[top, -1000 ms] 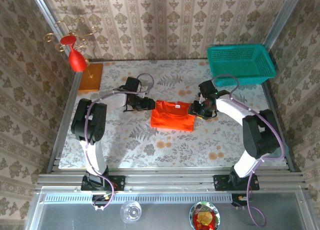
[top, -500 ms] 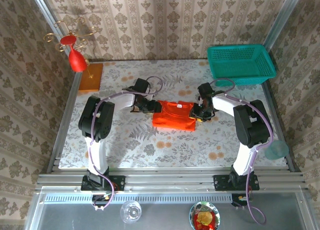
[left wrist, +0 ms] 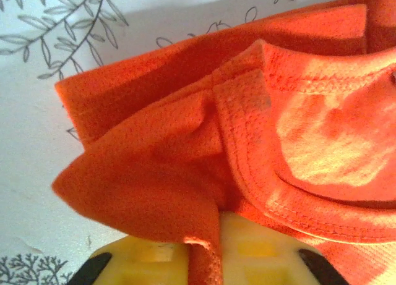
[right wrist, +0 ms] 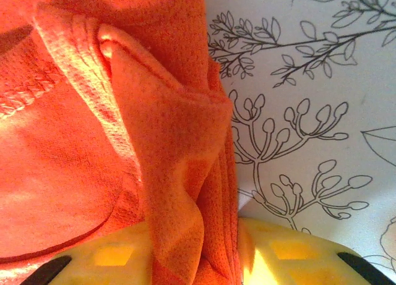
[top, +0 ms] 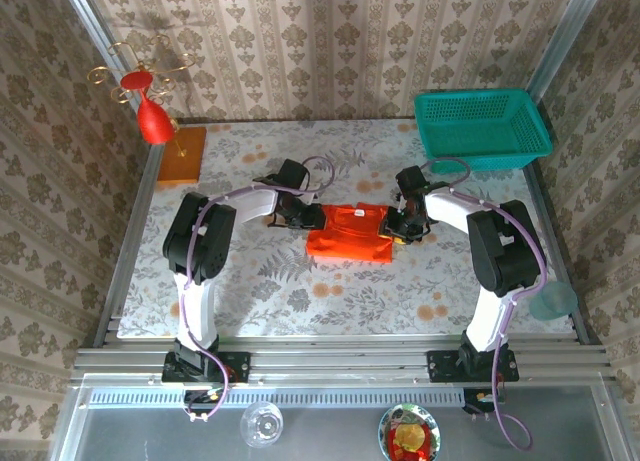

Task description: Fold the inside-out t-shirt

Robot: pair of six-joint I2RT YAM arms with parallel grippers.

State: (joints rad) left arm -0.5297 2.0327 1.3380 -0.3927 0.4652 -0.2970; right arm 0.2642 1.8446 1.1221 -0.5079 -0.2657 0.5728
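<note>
The orange t-shirt (top: 347, 236) lies as a compact rectangle at the middle of the table (top: 300, 281). The left tool (top: 308, 218) pinches cloth at its 10 o'clock corner. The right tool (top: 397, 226) is clamped on a bunched fold at its 2 o'clock corner. A teal basket (top: 482, 128) stands farther off at 1 o'clock.

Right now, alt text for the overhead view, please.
A bright orange-red cloth t-shirt lies on a floral-patterned table, the left claw at its left edge and the right claw at its right edge. A teal plastic basket sits back right.
</note>
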